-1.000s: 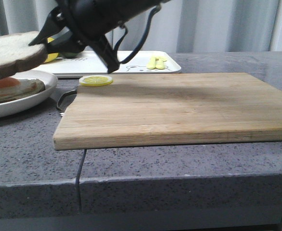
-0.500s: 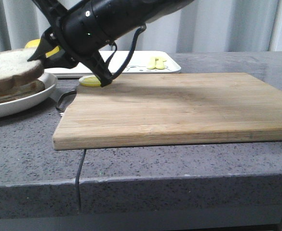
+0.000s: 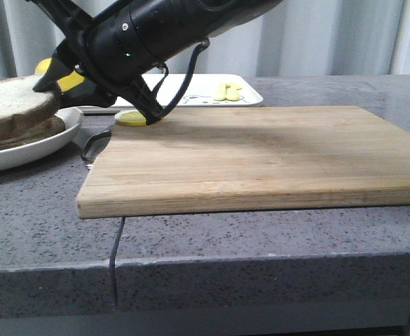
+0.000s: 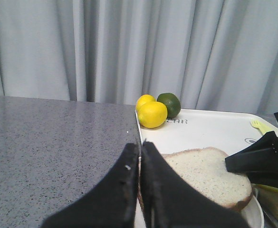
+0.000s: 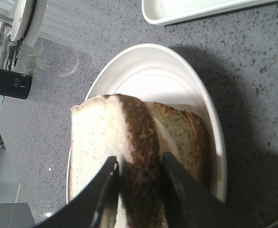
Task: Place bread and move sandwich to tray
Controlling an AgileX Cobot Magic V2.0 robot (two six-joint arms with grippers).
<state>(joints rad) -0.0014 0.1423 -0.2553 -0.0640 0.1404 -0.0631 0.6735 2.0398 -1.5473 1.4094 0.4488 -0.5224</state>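
The bread (image 3: 12, 94) lies flat on top of the sandwich (image 3: 22, 133) on the round white plate (image 3: 22, 150) at the far left, and it hides the egg. My right gripper (image 3: 40, 84) reaches in from the right, opening at the bread's crust edge (image 5: 139, 142). Its fingers (image 4: 253, 159) also show in the left wrist view. My left gripper (image 4: 139, 145) is shut and empty, hovering by the plate's left side, beside the bread (image 4: 200, 171). The white tray (image 3: 190, 87) lies just behind the plate.
A wooden cutting board (image 3: 247, 154) fills the middle of the counter, with a lemon slice (image 3: 131, 117) at its back left corner. Two lemons (image 4: 152, 114), a lime (image 4: 169, 104) and a yellow fork (image 3: 227, 91) sit on the tray. A clear glass (image 5: 58, 57) stands near the plate.
My right gripper has come down with the bread. The slice went from hovering above the egg to resting on the sandwich and covering it.
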